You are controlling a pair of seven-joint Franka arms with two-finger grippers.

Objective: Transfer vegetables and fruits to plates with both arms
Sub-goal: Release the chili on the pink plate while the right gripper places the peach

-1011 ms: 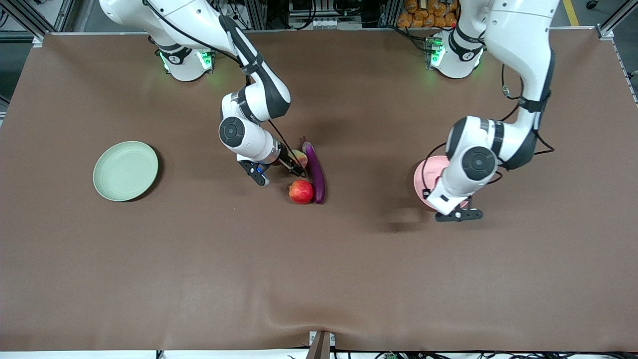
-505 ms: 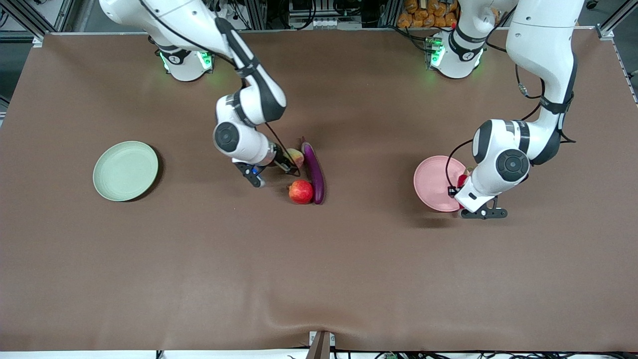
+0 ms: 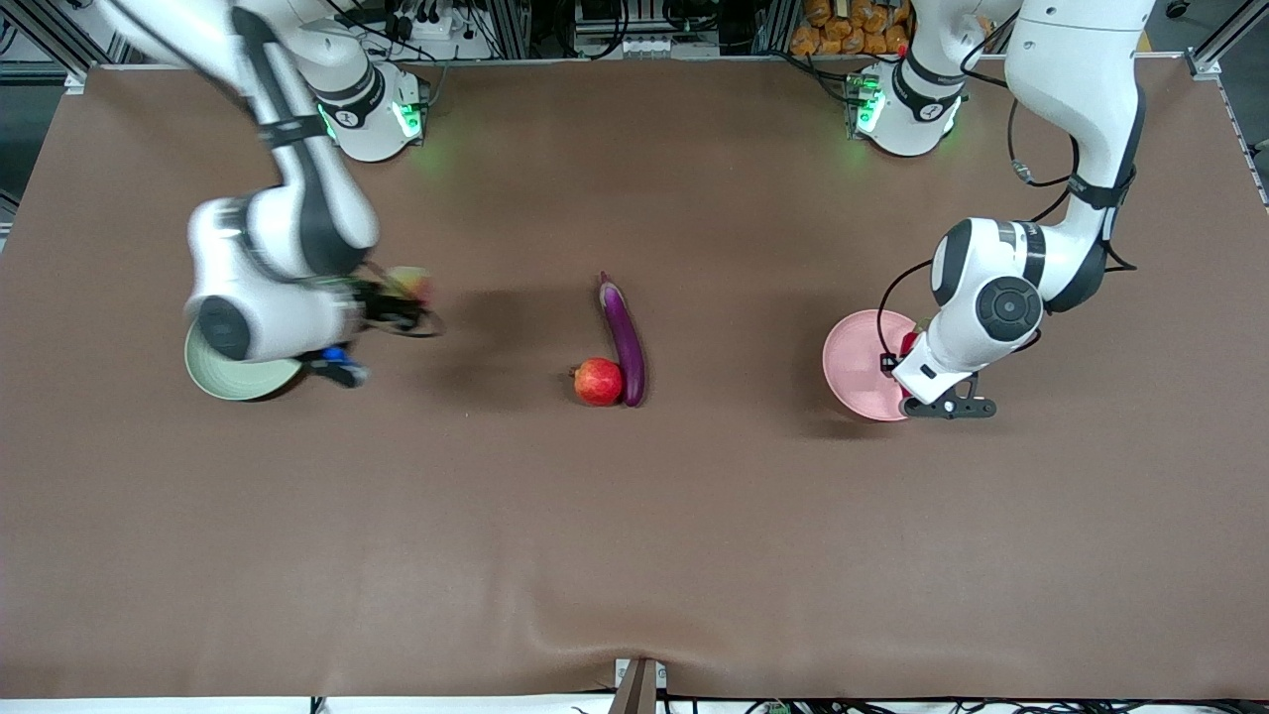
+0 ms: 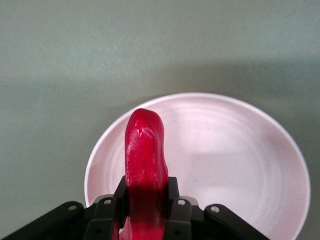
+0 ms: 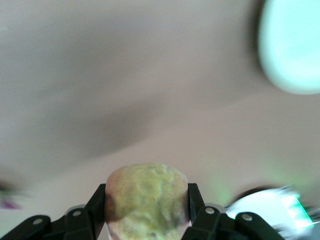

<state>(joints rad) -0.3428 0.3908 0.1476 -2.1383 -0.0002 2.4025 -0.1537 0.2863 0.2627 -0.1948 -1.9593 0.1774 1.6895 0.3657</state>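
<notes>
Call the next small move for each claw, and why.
Probably lower and release. The left claw grips the red chili pepper over the pink plate. The right claw, shut on the peach-like fruit, should first finish carrying it to the green plate, since it is beside it, not yet over it.

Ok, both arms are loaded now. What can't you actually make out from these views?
- Front view: the left arm's wrist covers the chili pepper and the left gripper, plus part of the pink plate.
- Front view: the right arm is motion-blurred and hides much of the green plate; the right gripper and the peach are smeared.
- Left wrist view: the pepper's stem end is cut off at the edge.
- Right wrist view: the green plate is a blurred patch.
</notes>
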